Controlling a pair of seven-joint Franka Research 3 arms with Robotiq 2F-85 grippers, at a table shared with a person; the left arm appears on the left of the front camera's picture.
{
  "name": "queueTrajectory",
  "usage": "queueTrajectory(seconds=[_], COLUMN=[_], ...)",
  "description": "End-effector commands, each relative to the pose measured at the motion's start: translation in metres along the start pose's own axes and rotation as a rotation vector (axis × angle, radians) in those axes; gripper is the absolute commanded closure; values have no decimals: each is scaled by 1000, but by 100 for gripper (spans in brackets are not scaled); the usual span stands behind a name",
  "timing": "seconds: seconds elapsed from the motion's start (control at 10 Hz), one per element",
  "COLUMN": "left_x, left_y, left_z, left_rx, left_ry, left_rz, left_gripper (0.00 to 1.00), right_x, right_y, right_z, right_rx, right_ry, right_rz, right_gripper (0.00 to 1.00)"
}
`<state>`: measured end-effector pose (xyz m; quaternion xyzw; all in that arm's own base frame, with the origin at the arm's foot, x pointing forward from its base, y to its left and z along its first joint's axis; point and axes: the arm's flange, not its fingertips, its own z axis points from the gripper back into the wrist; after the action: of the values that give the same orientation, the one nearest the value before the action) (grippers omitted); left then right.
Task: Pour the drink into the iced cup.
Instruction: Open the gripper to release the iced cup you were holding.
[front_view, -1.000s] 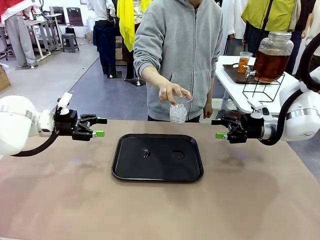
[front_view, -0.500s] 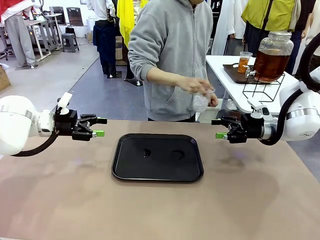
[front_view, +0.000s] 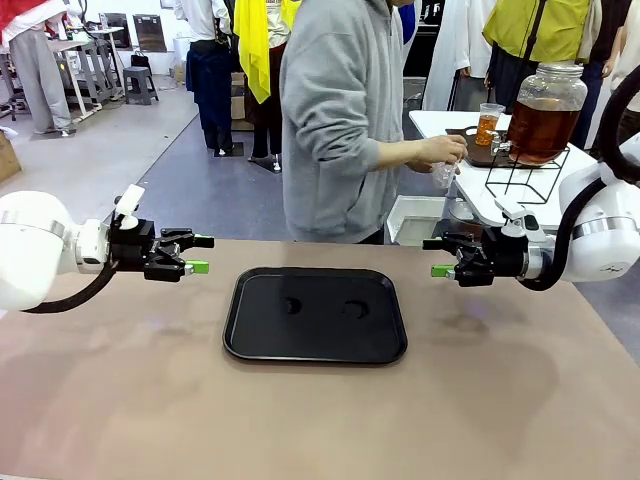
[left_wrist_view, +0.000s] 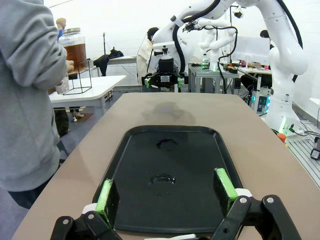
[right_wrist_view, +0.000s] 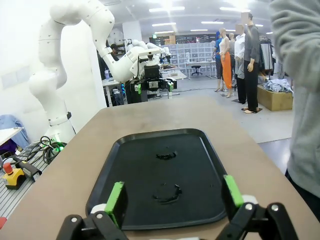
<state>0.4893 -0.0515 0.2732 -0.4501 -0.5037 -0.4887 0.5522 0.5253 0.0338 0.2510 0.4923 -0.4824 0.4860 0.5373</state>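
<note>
- Both of my arms hover low over the bench, flanking the black tray (front_view: 315, 315). The left pincer (front_view: 197, 254) is spread and holds nothing.
- The right pincer (front_view: 441, 257) is spread wide too, also bare.
- The drink (front_view: 541, 128) sits in its glass jar (front_view: 547, 112) on the white side table (front_view: 470, 185), off beyond my right arm.
- The person's hand (front_view: 440, 151) holds the iced cup (front_view: 446, 174) just beside the jar. I judge that hand is nearest, and my right arm second.
</note>
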Motion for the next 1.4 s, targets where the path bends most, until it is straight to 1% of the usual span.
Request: queueTrajectory(seconds=[0.0,1.3], left_x=[2,2], left_y=[0,0], left_z=[-1,-1], left_rx=[-1,-1], left_ry=[0,0], left_rz=[2,2], left_gripper=[0,0], right_x=[3,3], right_y=[0,0], right_z=[-1,-1], right_rx=[1,1], right_ry=[2,2], right_rz=[-6,-6], right_gripper=[0,0])
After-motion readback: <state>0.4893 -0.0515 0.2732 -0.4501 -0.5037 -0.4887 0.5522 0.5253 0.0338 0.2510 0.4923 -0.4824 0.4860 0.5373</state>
